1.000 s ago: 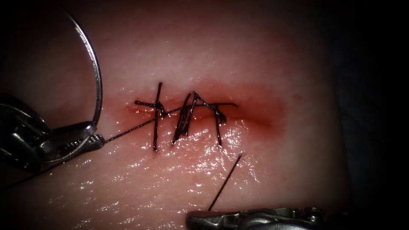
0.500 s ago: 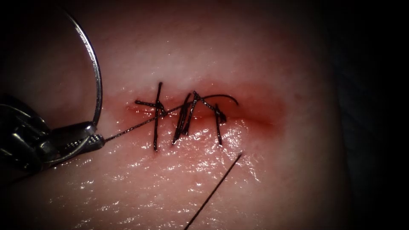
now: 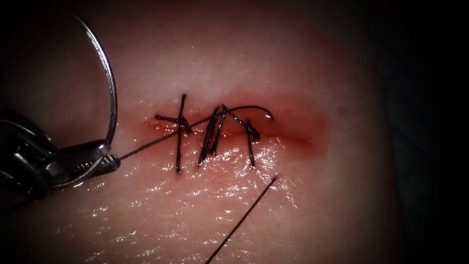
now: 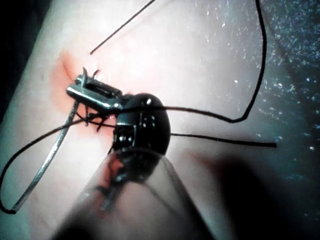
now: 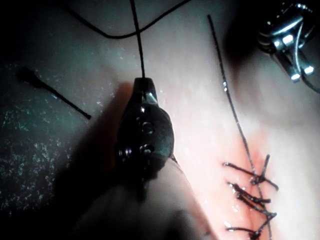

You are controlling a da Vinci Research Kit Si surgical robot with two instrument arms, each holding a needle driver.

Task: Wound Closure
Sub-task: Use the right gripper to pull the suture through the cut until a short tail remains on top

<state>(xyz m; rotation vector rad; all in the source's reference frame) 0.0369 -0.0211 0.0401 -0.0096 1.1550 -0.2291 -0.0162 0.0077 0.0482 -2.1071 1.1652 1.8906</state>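
My left tool point(image 3: 110, 159) sits left of the cut point(image 3: 293, 136), jaws shut on the curved needle point(image 3: 113, 93) nearer its tip. The needle arcs upward, free of the tissue point(image 3: 293, 63). Thread point(image 3: 151, 145) runs from that grip to the several dark stitches point(image 3: 215, 132) across the cut. The left wrist view has the same grip point(image 4: 82, 90) with the needle point(image 4: 47, 160) curving away. Along its own shaft I see my right tool point(image 5: 145, 85), narrow-tipped and shut on a thread strand point(image 5: 139, 45). A loose strand point(image 3: 244, 217) lies below the stitches.
Red fluid tints the tissue around the cut point(image 3: 312, 127). A short curled thread end point(image 3: 266, 111) stands at the right end of the stitches. A cut piece of thread point(image 5: 55, 95) lies on the dark mat beside the tissue. The left tool point(image 5: 287, 37) shows in the right wrist view.
The right tool has drawn back out of the endoscope view's lower edge, with the strand now reaching that edge. The thread end right of the stitches has curled. The left tool and needle stay put.
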